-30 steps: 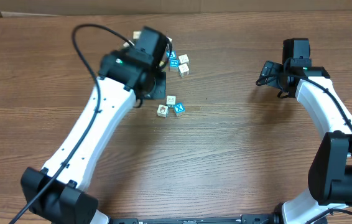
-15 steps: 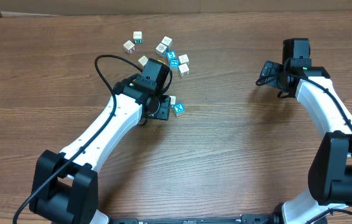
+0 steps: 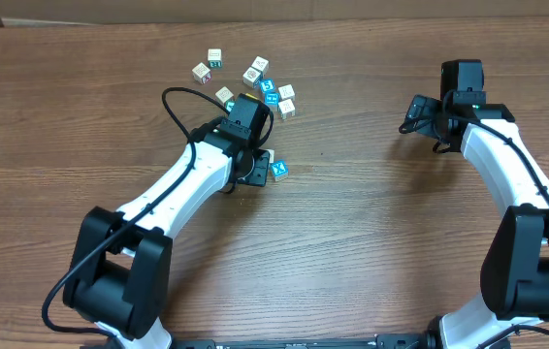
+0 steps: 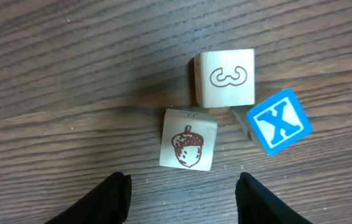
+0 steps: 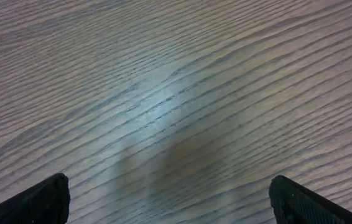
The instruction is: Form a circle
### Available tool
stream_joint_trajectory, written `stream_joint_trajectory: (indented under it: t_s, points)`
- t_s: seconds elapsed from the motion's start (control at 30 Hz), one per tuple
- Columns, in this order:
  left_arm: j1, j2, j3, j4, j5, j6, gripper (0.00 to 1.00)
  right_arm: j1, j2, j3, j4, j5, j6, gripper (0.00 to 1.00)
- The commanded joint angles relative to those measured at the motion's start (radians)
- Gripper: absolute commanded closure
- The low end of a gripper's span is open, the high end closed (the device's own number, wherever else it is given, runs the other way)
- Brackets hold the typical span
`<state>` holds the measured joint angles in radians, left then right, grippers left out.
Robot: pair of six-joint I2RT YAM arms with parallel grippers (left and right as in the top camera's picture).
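Tabletop (image 3: 371, 242) work here belongs to your left gripper (image 4: 183, 186), fingers spread and empty just short of the circle (image 3: 276, 169) left of centre; the right gripper (image 5: 170, 199) hangs wide open, well apart. Close the ring with gentle nudges: the acorn cube (image 4: 188, 138) sits just beside the squiggle cube (image 4: 226, 78), so ease the tilted blue X cube (image 4: 280, 121) in against them without scattering either.

arms (image 3: 163, 194): white links | joints (image 3: 243, 118): black | cable (image 3: 169, 99): black loop | left claw (image 4: 185, 199): black
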<state>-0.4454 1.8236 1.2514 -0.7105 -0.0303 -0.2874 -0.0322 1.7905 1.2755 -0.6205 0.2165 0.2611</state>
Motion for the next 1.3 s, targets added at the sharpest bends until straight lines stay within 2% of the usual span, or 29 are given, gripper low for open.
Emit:
stream_joint_trajectory:
  t_s: [0.0,0.8,1.27]
  points:
    - [-0.001,0.016,-0.007,0.002,-0.002,0.011,0.48,-0.003,-0.013,0.008,0.005,0.007,0.0,0.0]
    - [-0.002,0.017,-0.014,-0.002,0.013,0.011,0.52,-0.003,-0.013,0.008,0.005,0.007,0.0,0.0]
    - [-0.002,0.02,-0.043,0.087,-0.006,0.011,0.52,-0.003,-0.013,0.008,0.005,0.008,0.0,0.0]
